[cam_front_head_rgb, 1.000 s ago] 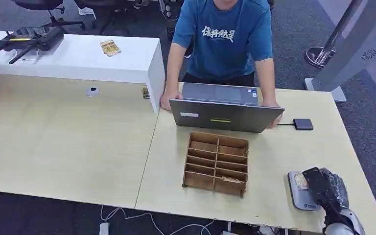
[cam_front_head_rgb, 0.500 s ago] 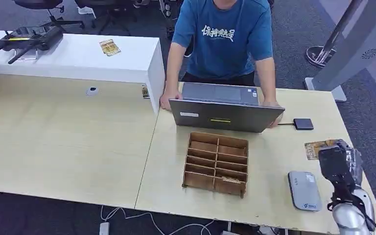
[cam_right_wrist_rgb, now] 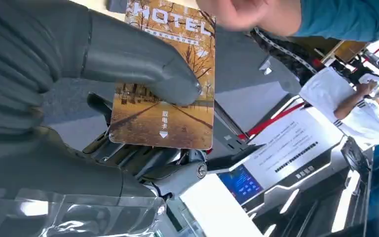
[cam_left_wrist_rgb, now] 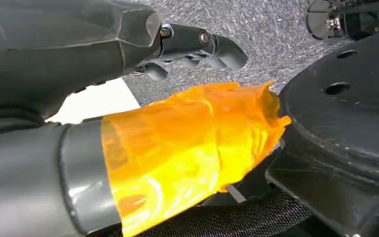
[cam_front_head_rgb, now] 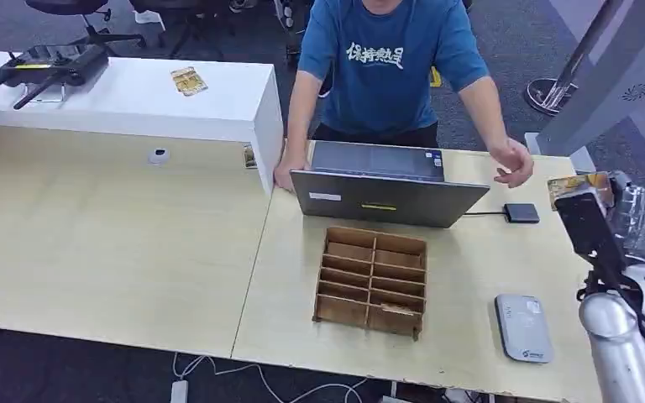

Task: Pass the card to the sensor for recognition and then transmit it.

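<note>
Lifted off grey rounded sensor pad (cam_front_head_rgb: 522, 327), right hand (cam_front_head_rgb: 602, 220) pinching autumn-print hotel card (cam_front_head_rgb: 573, 186) near person's reaching hand (cam_front_head_rgb: 512, 161); scan prob done, handover left.

golden autumn-print card (cam_right_wrist_rgb: 170, 74), grey sensor (cam_front_head_rgb: 522, 327), blue shirt (cam_front_head_rgb: 386, 67), seemingly brown organizer (cam_front_head_rgb: 372, 281)

Bright even light, wrist views perhaps blurred

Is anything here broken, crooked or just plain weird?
One oddity: in the left wrist view, crinkled orange tape is wrapped around part of the left robot hand, like a makeshift patch. Otherwise nothing stands out: the right robot hand holds the hotel card roughly upright, and the card reader lies level on the table.
</note>
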Motion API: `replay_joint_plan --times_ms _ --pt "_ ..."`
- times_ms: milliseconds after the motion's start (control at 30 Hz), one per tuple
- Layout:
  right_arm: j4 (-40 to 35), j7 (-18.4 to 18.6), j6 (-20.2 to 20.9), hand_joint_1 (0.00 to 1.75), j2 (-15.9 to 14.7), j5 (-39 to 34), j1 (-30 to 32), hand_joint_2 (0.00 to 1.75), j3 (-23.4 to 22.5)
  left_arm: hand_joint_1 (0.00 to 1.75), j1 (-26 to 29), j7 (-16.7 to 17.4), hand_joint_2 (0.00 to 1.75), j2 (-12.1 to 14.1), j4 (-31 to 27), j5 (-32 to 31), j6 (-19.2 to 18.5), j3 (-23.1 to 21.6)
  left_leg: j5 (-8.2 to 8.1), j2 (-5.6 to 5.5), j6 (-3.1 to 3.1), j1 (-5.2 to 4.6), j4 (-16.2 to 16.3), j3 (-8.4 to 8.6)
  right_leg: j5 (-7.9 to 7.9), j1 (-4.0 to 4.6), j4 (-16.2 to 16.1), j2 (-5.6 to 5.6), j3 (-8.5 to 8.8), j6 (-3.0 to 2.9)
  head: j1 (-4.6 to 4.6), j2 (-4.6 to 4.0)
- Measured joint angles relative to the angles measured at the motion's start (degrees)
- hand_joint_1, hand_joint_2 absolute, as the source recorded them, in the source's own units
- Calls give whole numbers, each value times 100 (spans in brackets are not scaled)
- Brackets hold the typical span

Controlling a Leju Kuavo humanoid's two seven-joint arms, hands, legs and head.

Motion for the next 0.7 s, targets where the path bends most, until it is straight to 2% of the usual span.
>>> replay_joint_plan --times_ms 33,133,300,367,567,700 --pt "0 0 -9 157 -4 4 -10 175 13 0 -1 0 0 0 0 -2 0 0 0 0 0 0 0 -1 0 0 0 0 1 0 2 0" --pt "15 19 -198 159 -4 346 -99 175 91 0 -2 0 0 4 0 -59 18 0 0 1 0 -1 0 -4 0 0 0 3 -2 0 2 0" --pt "107 332 -586 154 -4 1295 -542 175 315 0 -11 2 0 52 0 -223 22 0 0 2 0 0 0 -3 0 0 2 3 -2 0 2 0" --pt "177 453 -638 145 4 1607 -793 175 411 0 -22 7 0 83 0 -297 17 0 1 1 0 0 0 -3 1 0 3 3 -2 0 0 0" --pt "389 934 -811 154 186 2847 -1428 175 805 0 -98 44 0 153 0 -457 31 0 5 1 -3 1 0 -3 2 2 5 2 -1 -3 2 0" --pt "470 1137 -802 154 382 3198 -1606 175 1018 0 -143 63 0 160 0 -490 61 0 5 0 -3 2 0 -3 1 2 4 1 -2 -2 2 0"
